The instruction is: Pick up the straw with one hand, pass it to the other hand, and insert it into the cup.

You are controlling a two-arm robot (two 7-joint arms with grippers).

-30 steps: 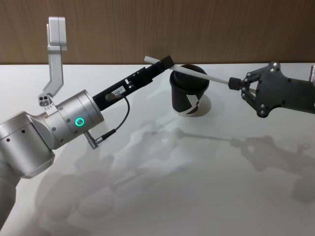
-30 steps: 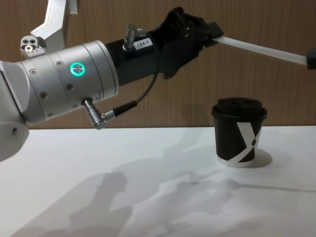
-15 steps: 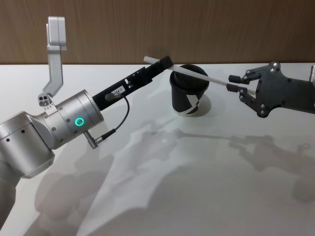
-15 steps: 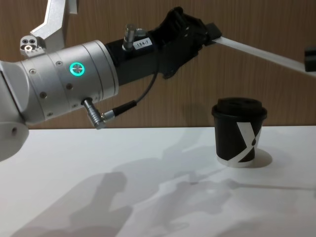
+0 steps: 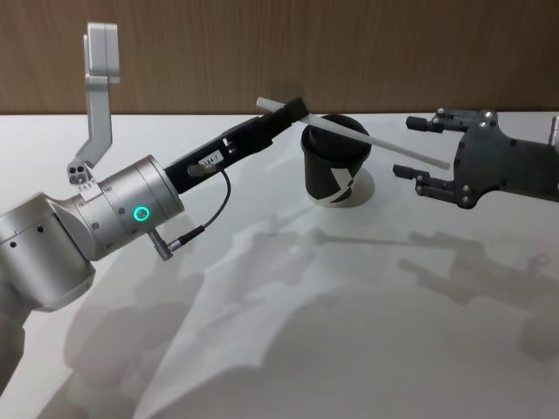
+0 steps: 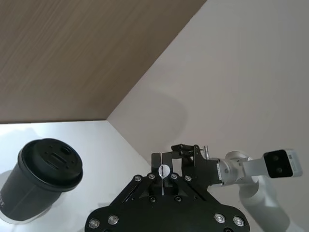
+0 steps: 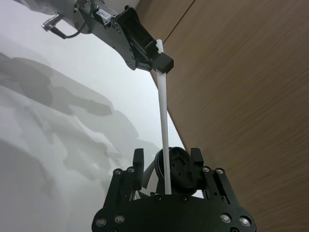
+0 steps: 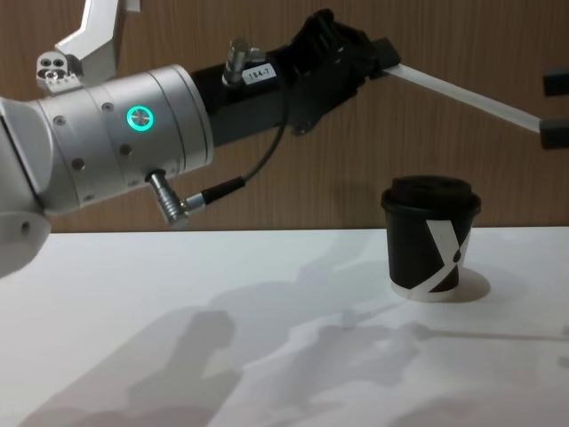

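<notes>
The white straw (image 5: 367,138) hangs in the air, slanting across above the lidded black cup (image 5: 336,170) with its white X mark. My left gripper (image 5: 295,108), on the silver wrist with the green ring, is shut on the straw near its far end. My right gripper (image 5: 404,147) is open, its fingers spread on either side of the straw's other end without touching it. In the chest view the straw (image 8: 462,93) runs from the left gripper (image 8: 384,53) down toward the right edge, well above the cup (image 8: 431,238). In the right wrist view the straw (image 7: 164,130) passes between my spread right fingers (image 7: 138,159).
The white table (image 5: 349,332) is bare in front of the cup. A wood-panel wall (image 5: 393,52) stands right behind it. A thin black cable (image 5: 218,209) loops under the left wrist.
My right gripper has opened and let go of the straw's end. The left gripper stays shut on the straw, which has barely moved.
</notes>
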